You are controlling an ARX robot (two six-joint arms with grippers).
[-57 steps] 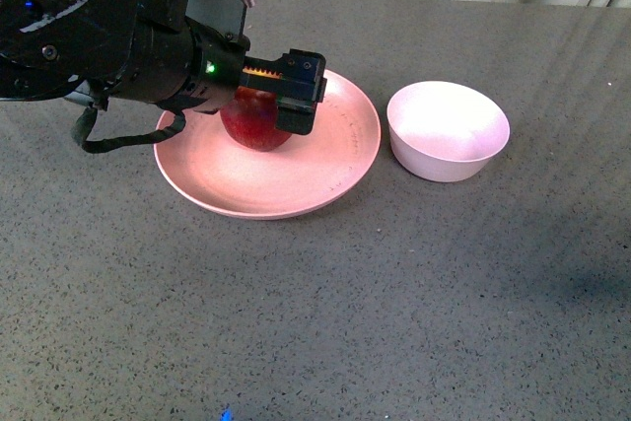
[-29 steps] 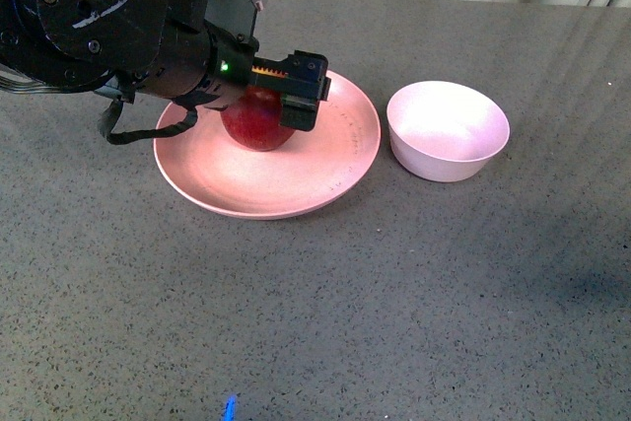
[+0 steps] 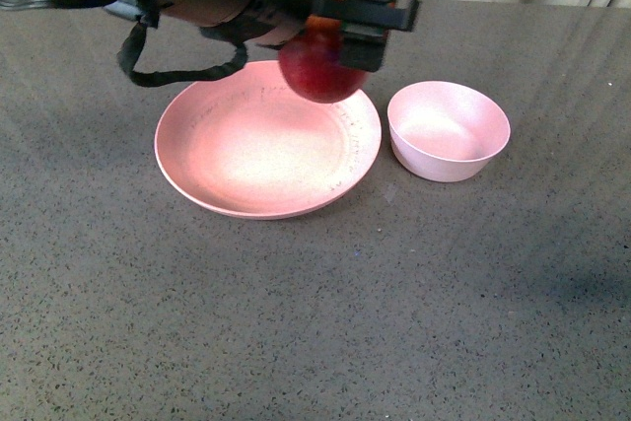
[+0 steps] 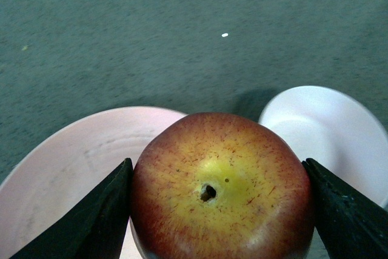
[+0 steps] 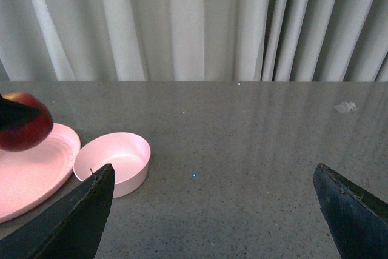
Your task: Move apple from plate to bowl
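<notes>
My left gripper (image 3: 335,38) is shut on the dark red apple (image 3: 317,71) and holds it in the air above the far right rim of the wide pink plate (image 3: 227,184). The left wrist view shows the apple (image 4: 221,186) with its yellow stem patch between my two black fingers (image 4: 97,222), the plate (image 4: 54,174) and the pale bowl (image 4: 339,131) below it. The small pale bowl (image 3: 449,130) stands empty just right of the plate. My right gripper (image 5: 212,210) is open and empty over bare table; its view shows the bowl (image 5: 115,159) and the apple (image 5: 24,130).
The grey speckled table (image 3: 394,322) stretches around the plate and bowl. A pale curtain (image 5: 200,22) hangs behind the table's far edge. My left arm's black body and cable (image 3: 158,56) reach in from the upper left.
My left gripper has lifted the apple off the plate and carried it up and to the right, toward the bowl. The plate now lies empty.
</notes>
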